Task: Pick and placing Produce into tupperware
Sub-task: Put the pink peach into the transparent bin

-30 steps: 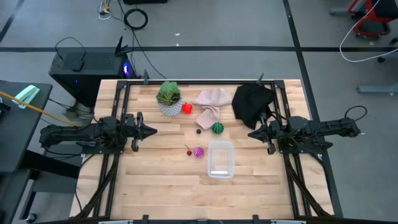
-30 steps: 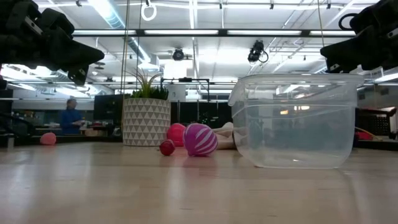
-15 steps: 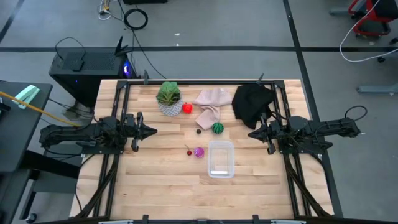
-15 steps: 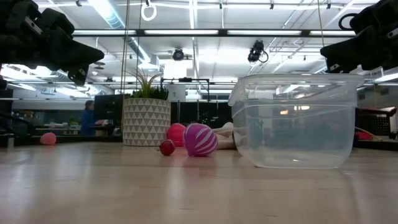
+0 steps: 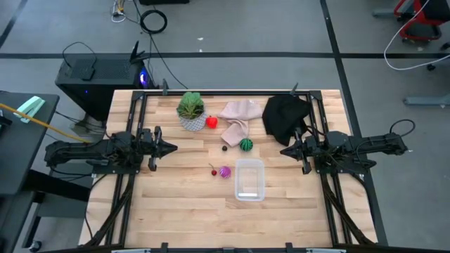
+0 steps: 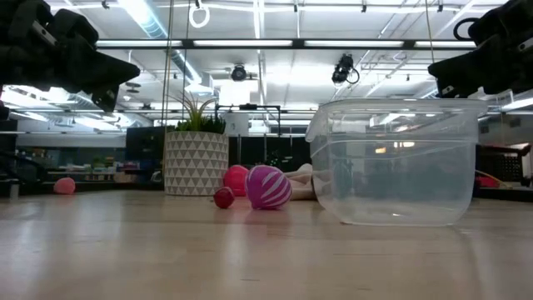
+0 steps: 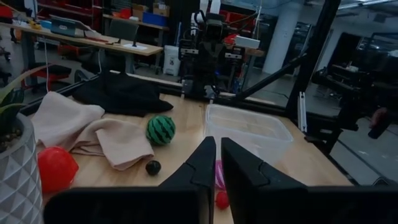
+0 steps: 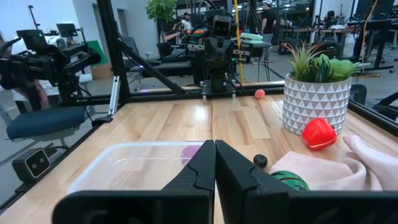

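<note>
The clear tupperware (image 5: pixel 249 179) stands open near the table's middle, also in the low view (image 6: pixel 398 162). The purple striped ball (image 5: pixel 224 171) and a tiny dark-red piece (image 5: pixel 213 171) lie on the wood left of it. The green round melon (image 5: pixel 245 145) and a dark berry (image 5: pixel 225 147) lie beyond it, by the beige cloth. The red piece (image 5: pixel 211 122) rests beside the plant pot. My left gripper (image 5: pixel 172 147) hovers shut over the table's left side, my right gripper (image 5: pixel 284 150) shut over the right side; both hold nothing.
A leafy plant in a white patterned pot (image 5: pixel 190 111) stands at the far side. A beige cloth (image 5: pixel 239 117) and a black cloth (image 5: pixel 285 116) lie along the far edge. Bare wood spreads across the near half of the table (image 5: pixel 183 211).
Neither arm nor any object on the table has moved. In the room behind, a person walks right and passes out of sight behind the plant pot.
</note>
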`<state>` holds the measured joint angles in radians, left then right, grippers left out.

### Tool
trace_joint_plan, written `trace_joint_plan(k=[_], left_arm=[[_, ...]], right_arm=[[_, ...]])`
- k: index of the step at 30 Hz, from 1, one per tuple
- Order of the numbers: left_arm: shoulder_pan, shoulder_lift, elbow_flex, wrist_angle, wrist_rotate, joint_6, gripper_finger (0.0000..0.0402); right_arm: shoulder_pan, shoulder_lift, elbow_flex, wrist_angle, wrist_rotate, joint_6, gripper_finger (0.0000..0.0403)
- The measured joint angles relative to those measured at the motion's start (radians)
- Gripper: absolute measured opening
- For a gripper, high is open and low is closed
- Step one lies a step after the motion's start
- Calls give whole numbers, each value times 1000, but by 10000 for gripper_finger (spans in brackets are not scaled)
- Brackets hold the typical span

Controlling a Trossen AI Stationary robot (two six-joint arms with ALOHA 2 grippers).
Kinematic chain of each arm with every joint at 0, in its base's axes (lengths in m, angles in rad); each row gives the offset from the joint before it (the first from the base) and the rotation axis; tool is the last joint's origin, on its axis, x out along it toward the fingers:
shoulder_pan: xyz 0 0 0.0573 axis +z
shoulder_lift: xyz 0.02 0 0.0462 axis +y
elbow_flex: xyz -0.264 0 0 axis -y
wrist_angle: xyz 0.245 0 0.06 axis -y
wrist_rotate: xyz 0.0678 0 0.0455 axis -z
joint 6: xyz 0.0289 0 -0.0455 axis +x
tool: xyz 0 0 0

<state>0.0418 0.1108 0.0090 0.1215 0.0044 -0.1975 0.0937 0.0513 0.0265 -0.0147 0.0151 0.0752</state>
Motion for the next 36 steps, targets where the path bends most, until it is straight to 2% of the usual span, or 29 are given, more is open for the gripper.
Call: trace_joint_plan(k=[6,12,18,24,27,31,36], left_arm=[[0,0,0,59,0,154,23],[0,0,0,313,0,317,31],[0,0,0,533,0,237,33],[0,0,0,590,0,231,24],[0,0,0,628,0,276,23],[0,0,4,793,-37,396,24],[0,-1,79,901,-142,416,21]], right_arm=[[0,0,0,30,0,-25,14],[0,0,0,166,0,-63,14],[0,0,0,301,0,-68,14],[0,0,0,351,0,-28,14],[0,0,0,391,4,-19,14],[0,0,0,485,100,-15,14],[0,0,0,707,283,98,14]])
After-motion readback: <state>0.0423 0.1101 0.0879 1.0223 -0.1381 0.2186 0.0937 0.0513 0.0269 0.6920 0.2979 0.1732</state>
